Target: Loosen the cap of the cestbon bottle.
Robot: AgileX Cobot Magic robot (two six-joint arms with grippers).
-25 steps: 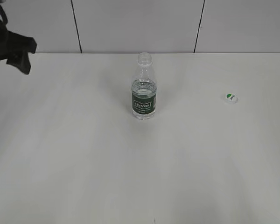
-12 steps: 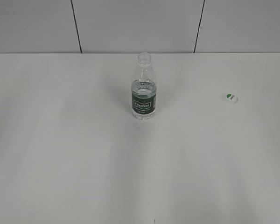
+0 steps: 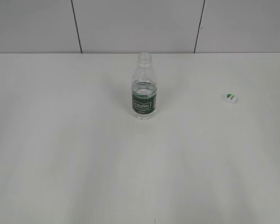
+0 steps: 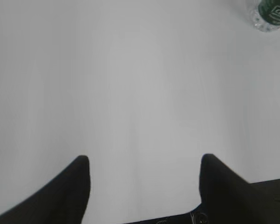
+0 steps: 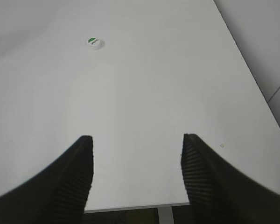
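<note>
Black jaws of the right gripper stood spread and empty; the cap lay well ahead on the table. The left gripper gaped too, the cestbon bottle upright, uncapped, far off.

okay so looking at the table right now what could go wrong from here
1. The small clear plastic water bottle with the dark green label stands upright with its neck open and water inside; a bump from either arm would likely spill it.
2. The small round white plastic cap with the green mark lies loose on the white table, apart from the bottle, so it could be knocked away.
3. Both the left tool and right tool are open and empty, so nothing steadies the bottle.
</note>
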